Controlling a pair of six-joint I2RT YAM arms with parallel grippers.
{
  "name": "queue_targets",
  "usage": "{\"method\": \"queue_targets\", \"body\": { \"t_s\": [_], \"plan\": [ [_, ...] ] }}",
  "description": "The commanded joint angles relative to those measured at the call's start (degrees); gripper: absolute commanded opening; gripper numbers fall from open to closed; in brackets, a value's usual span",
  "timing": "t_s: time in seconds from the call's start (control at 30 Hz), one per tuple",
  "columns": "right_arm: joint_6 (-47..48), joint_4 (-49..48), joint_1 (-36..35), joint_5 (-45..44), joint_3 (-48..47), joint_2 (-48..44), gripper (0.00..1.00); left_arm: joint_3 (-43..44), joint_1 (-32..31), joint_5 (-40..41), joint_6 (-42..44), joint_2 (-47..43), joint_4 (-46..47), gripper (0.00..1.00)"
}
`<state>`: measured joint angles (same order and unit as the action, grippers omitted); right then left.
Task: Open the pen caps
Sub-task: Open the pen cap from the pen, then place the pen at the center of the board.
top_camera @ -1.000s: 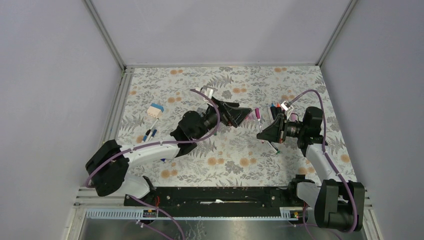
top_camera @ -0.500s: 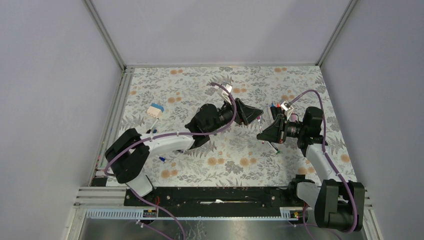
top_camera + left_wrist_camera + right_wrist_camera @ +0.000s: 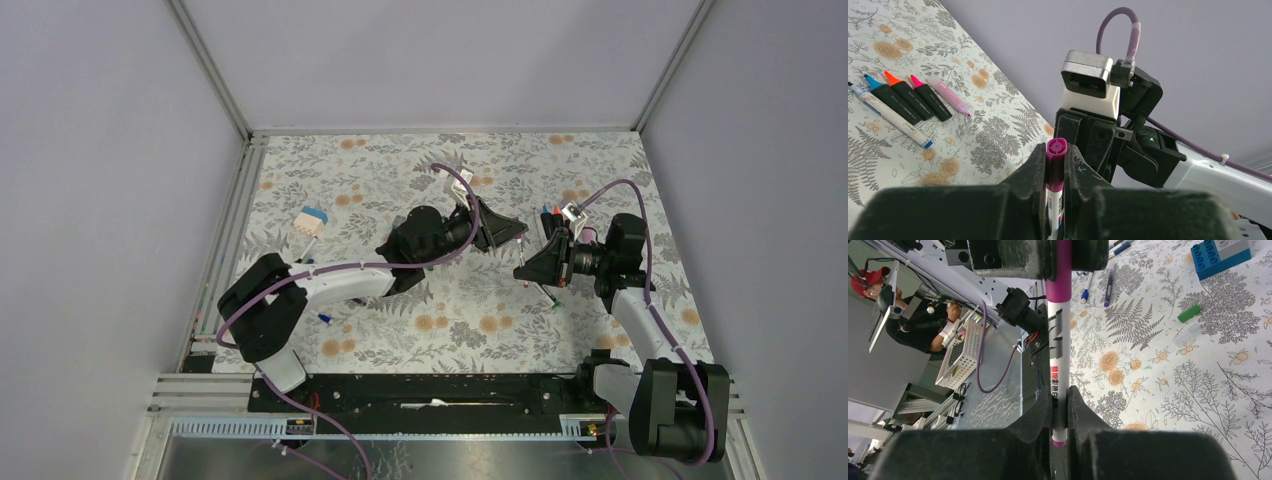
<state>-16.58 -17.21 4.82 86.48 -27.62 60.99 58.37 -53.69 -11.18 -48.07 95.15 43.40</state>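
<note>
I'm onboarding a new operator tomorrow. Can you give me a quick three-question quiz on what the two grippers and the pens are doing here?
1. True or false: the left gripper is shut on the pen's magenta cap.
2. What does the right gripper grip? A) nothing B) the same pen's white barrel C) the magenta cap
3. How many black-bodied highlighters lie side by side in the left wrist view?
Key: 1 true; 2 B; 3 three.

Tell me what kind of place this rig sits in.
Probably a robotics lab cell: grey panel walls enclose a floral-covered table, and the right wrist view shows a person beside aluminium framing.
</note>
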Motion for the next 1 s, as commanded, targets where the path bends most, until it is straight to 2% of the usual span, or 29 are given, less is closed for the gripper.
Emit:
{"method": "queue_targets", "body": {
  "t_s": [0.0, 0.17, 0.3, 0.4, 0.53, 0.67, 0.8, 0.87, 0.9, 0.97],
  "plan": [
    [0.77, -1.75, -0.42, 1.41, -0.07, -0.19, 0.00, 1.83, 0.11, 0.20, 0.29, -0.54, 3.01, 0.00],
    [0.87, -1.59, -0.63, 2.06, 0.27, -0.35, 0.00, 2.30, 1.72, 7.50, 5.70, -4.74, 3.34, 0.00],
    [1.05, -1.68, -1.57, 2.67, 0.71, -0.05, 0.00, 6.48, 6.43, 15.12, 8.73, -6.78, 1.76, 0.00],
    [1.24, -1.59, -2.22, 2.97, 0.94, 0.22, 0.00, 10.24, 10.63, 17.55, 8.35, -7.31, 1.02, 0.00],
    [1.34, -1.65, -2.58, 3.56, 1.08, -0.04, 0.00, 14.37, 13.64, 17.97, 8.18, -7.54, 0.34, 0.00],
    [1.67, -1.94, -2.00, 2.72, 0.70, -0.89, 0.00, 13.28, 13.97, 17.19, 9.67, -10.61, -0.92, 0.00],
    [3.45, -1.33, 7.64, 0.43, 0.40, -4.92, 0.00, 5.84, 14.64, 12.17, 11.13, -18.36, -5.45, 0.00],
    [7.84, 3.28, 14.28, -2.31, -0.62, -7.20, 0.00, 1.19, 14.83, 10.16, 11.85, -23.67, -10.36, 0.00],
    [11.19, 8.76, 17.18, -3.98, -1.48, -8.28, 0.00, -1.02, 14.84, 9.21, 12.20, -26.53, -14.38, 0.00],
    [27.22, 28.18, 20.02, -12.42, -6.13, -9.58, 0.01, -5.26, 14.93, 8.23, 12.71, -31.85, -20.76, 0.00]
  ]
}}
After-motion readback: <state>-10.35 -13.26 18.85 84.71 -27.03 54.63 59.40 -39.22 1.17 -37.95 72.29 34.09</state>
